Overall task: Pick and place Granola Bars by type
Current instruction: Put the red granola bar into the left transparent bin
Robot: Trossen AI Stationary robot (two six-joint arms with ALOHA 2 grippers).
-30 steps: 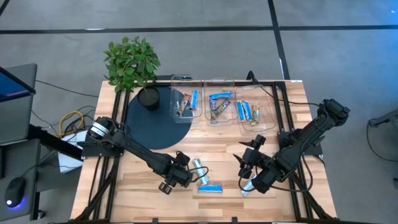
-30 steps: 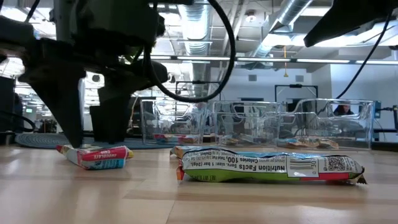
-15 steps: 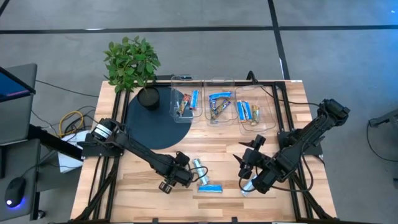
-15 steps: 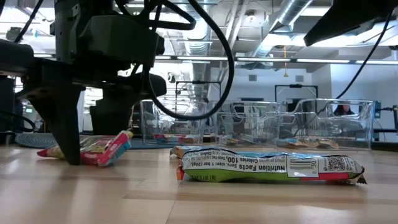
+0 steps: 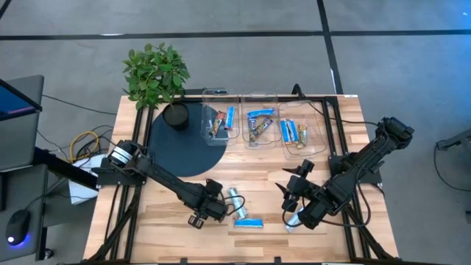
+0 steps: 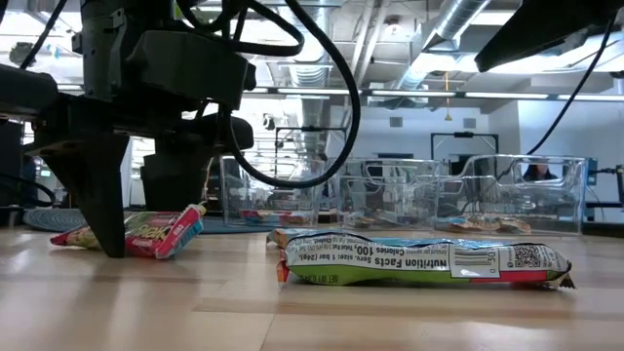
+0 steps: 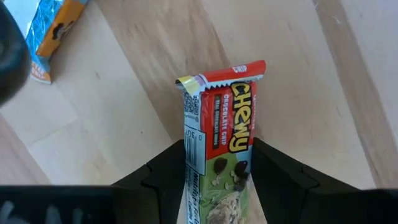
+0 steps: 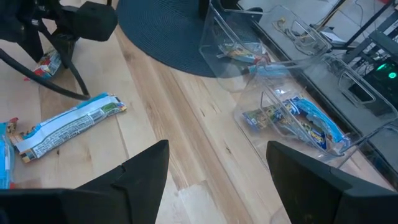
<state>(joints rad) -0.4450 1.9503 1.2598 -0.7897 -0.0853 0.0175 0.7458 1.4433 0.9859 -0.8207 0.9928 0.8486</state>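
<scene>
The left gripper (image 5: 208, 209) sits low over the front of the wooden table (image 5: 169, 221), near its middle, and its two dark fingers (image 7: 168, 177) are clamped on a Chewy chocolate chip bar (image 7: 225, 137), a red and green wrapper with yellow lettering. In the low view that bar (image 6: 156, 232) is tilted, one end raised off the wood and the other still down beside the finger. Just toward 3 o'clock from this gripper lies a silvery-white bar (image 5: 236, 199), and toward 4 o'clock from it a bright blue bar (image 5: 249, 222) lies flat; the low view shows this one's nutrition-facts side (image 6: 424, 261).

The right gripper (image 5: 293, 197) waits at the table's front right with its fingers (image 8: 140, 174) spread wide apart, holding nothing. A further blue wrapper (image 5: 292, 221) shows just beside it, partly hidden by the arm.

At the 12 o'clock edge of the table stand three clear plastic tubs (image 5: 256, 126) in a row, each holding sorted bars: the left tub (image 5: 220, 122) has a brown-orange bar and a blue one, the middle tub blue and brown ones, the right tub (image 5: 303, 132) mostly blue. A round dark mat (image 5: 185, 143) lies at 9 o'clock from the tubs, with a potted plant (image 5: 156, 77) on its far edge.
</scene>
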